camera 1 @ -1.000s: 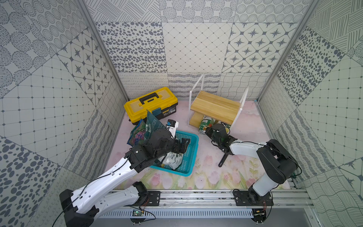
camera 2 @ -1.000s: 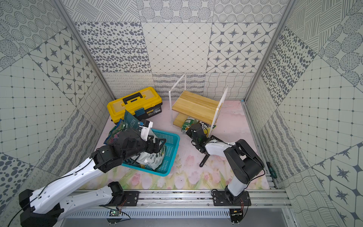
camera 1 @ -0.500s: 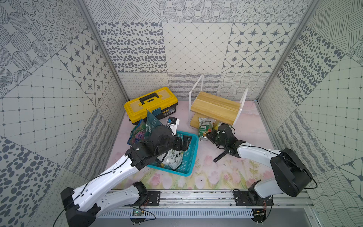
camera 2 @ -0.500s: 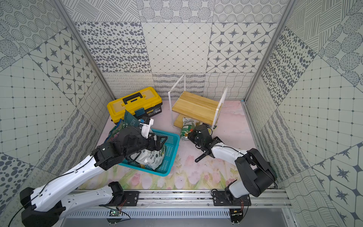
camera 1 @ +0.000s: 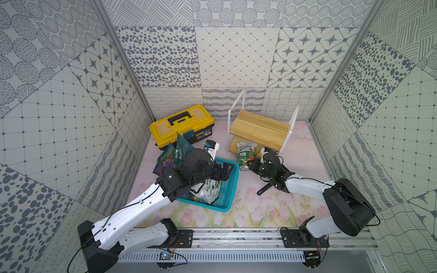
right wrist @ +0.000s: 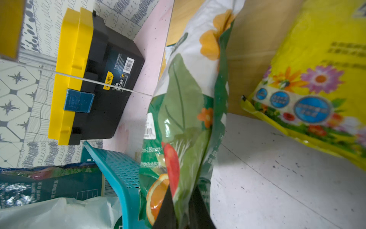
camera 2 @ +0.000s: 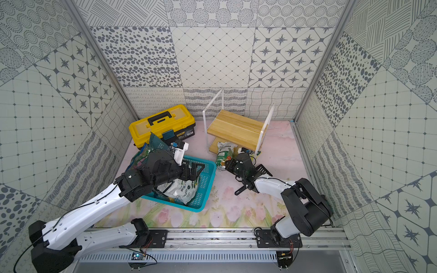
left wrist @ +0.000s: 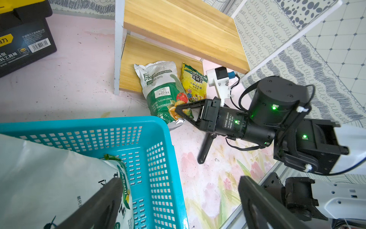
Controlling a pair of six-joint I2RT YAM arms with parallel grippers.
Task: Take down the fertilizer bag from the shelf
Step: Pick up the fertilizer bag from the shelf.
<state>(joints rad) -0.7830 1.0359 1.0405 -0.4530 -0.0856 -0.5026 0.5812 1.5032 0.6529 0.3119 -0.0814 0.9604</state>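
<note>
Fertilizer bag (right wrist: 182,111) in right tool (right wrist: 182,198), grip plainest from right wrist.

Fert. bags (camera 1: 244,151) x5, shelf (camera 1: 260,127), basket (camera 1: 233,186), toolbox (camera 1: 179,123) x1 ea.

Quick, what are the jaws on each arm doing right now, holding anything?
Left gripper: open, holding nothing.
Right gripper: shut on the green fertilizer bag.

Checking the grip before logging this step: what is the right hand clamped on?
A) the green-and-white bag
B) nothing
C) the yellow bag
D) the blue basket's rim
A: the right hand is shut on the bottom edge of the green-and-white bag lying partly on the shelf.
</note>
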